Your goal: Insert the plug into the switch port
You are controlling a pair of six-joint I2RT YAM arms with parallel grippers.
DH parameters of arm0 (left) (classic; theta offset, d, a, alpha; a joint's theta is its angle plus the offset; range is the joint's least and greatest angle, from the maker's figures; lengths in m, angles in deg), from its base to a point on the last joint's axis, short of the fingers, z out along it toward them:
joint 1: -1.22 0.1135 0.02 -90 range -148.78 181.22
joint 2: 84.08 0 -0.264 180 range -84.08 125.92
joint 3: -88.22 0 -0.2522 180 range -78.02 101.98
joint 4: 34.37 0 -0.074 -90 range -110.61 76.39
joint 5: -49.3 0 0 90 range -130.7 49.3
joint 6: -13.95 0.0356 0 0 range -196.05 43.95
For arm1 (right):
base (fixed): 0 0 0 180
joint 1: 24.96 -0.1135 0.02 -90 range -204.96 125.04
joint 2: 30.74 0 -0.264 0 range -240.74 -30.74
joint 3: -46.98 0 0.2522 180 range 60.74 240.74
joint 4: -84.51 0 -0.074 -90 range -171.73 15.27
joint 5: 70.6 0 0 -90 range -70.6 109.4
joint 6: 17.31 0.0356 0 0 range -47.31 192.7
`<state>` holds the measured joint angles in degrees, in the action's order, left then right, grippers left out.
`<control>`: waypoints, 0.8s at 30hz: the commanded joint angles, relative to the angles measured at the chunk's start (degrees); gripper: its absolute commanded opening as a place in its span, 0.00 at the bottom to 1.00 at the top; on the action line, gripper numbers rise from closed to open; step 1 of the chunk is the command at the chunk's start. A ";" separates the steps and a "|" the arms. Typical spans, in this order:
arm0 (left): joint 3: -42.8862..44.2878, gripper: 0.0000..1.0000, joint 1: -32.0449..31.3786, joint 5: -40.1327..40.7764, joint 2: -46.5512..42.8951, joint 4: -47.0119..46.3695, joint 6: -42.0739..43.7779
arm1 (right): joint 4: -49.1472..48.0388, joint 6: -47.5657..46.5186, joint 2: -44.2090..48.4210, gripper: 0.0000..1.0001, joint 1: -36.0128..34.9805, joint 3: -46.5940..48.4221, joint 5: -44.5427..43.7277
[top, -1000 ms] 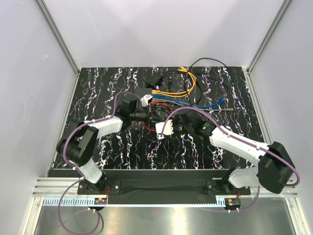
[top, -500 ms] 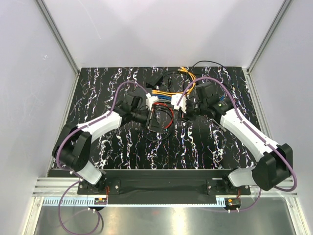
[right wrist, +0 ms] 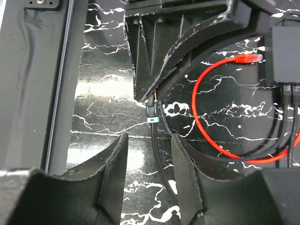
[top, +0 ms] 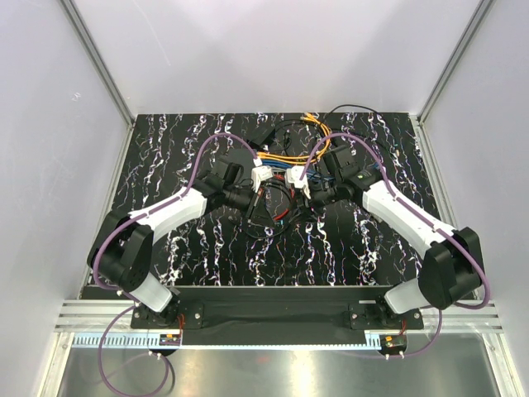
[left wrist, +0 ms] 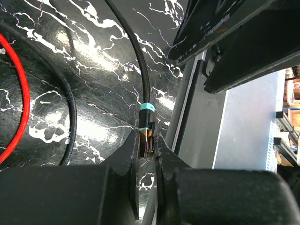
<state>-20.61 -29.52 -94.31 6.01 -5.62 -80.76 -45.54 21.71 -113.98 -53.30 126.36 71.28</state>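
Jaws of my left gripper (left wrist: 148,145) are clamped on the plug (left wrist: 146,123), a small connector with a teal band. Its black cable (left wrist: 142,65) runs away across the table. My right gripper (right wrist: 150,140) hangs just to the right with jaws apart. The cable passes between them, and I cannot tell whether they touch it.

The switch (right wrist: 283,51) lies flat on the table, on the far side of the plug and apart from it. Other leads (right wrist: 287,93) are already plugged into one edge. A loose red cable (right wrist: 194,103) curls between plug and switch, its own connector lying just beside the switch.

As I judge it, only the grasp is done: the plug is in hand but not in any port. Left to do: carry it to the switch, line it up with a free socket, push it home. Whether a socket is free I cannot see.

The table (top: 190,141) is glossy black with white marble veining. A tangle (top: 306,136) of orange, blue and black wires lies at its far middle. Plain pale walls (top: 273,50) close in three sides, with metal posts (top: 99,62) at the corners.
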 commanded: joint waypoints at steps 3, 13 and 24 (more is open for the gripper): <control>1.83 0.00 -0.46 -2.82 -1.75 -4.08 0.58 | -4.01 -1.31 0.54 0.48 -0.93 -2.60 0.60; 2.62 0.00 -0.46 -3.79 -0.79 -5.05 -1.26 | -13.68 -0.44 -0.34 0.37 -4.00 -6.39 -6.35; 2.53 0.00 -0.37 -4.75 -0.17 -6.37 -2.50 | -13.34 -4.04 -0.78 0.27 -4.80 -7.44 -9.60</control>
<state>-20.61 -29.50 -95.60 6.03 -7.98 -82.99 -56.69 20.47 -114.31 -57.45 119.46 63.63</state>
